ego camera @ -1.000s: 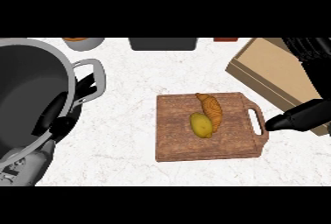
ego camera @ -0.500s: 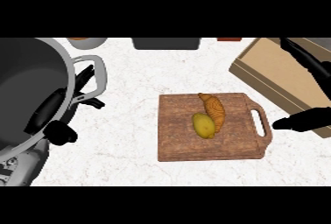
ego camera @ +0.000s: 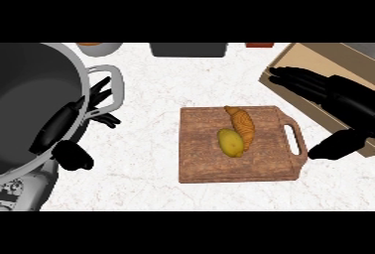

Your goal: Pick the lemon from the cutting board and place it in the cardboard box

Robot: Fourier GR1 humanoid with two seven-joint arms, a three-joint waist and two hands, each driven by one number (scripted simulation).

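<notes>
Now, in the head view, no writing is seen. The lemon (ego camera: 230, 142) lies on the cutting board (ego camera: 201, 163), touching a croissant (ego camera: 242, 125). The right hand (ego camera: 333, 96) is spread over the cardboard box (ego camera: 311, 54); the left hand (ego camera: 73, 124) is held relaxed beside a pot (ego camera: 36, 99). Bare counter (ego camera: 154, 89) lies between.

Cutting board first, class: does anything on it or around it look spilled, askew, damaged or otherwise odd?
Nothing stands out. The lemon and a croissant lie side by side on the cutting board, which sits flat on the counter. The cardboard box looks intact, and the right hand is open over it.
</notes>
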